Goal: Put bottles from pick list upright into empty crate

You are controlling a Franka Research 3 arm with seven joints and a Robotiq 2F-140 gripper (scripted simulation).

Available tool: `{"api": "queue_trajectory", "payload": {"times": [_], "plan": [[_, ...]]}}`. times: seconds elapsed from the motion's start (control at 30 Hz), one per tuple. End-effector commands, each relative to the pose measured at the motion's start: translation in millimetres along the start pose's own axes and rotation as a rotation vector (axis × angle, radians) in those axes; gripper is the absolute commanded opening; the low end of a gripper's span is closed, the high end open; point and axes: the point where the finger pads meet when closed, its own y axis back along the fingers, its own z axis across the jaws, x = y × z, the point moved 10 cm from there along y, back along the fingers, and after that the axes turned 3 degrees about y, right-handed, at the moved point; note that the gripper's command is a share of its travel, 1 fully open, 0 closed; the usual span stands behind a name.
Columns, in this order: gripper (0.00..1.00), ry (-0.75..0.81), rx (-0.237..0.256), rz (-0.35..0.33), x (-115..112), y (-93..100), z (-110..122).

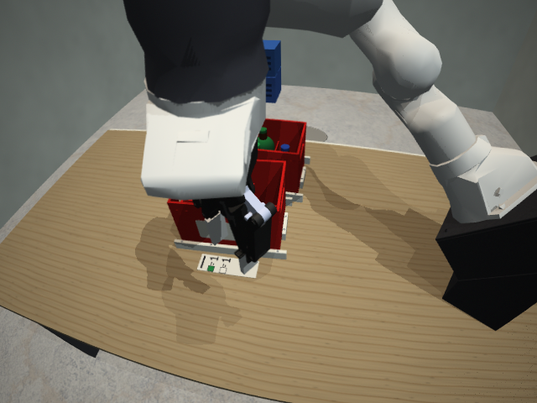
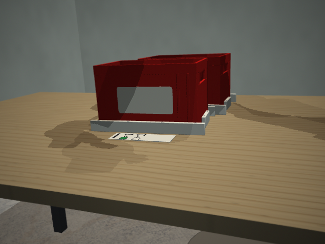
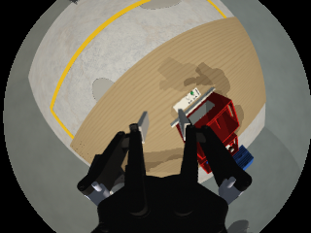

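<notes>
Two red crates stand in grey frames on the wooden table. The near crate point(image 1: 271, 191) point(image 2: 149, 91) has a grey panel on its front; its inside is mostly hidden by my arm. The far crate point(image 1: 286, 140) point(image 2: 218, 75) holds a green bottle point(image 1: 264, 140) and a blue-capped bottle point(image 1: 284, 147). The pick list point(image 1: 221, 265) point(image 2: 141, 136) lies in front of the near crate and shows a green square with 1 and a white square with 1. My gripper point(image 1: 229, 247) point(image 3: 163, 116) hangs high above the near crate's front, fingers partly apart with nothing between them.
A blue box point(image 1: 272, 69) stands on the floor behind the table. My black base point(image 1: 490, 260) sits at the table's right edge. A yellow line point(image 3: 97, 33) marks the floor in the wrist view.
</notes>
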Motion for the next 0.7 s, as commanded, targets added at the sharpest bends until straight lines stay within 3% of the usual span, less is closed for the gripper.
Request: {"api": "queue_trajectory", "payload": {"times": [0.0, 0.67], "plan": [[0.38, 0.152, 0.026, 0.029, -4, -7.4, 11], [0.38, 0.285, 0.034, 0.028, -25, -55.2, 85]]}}
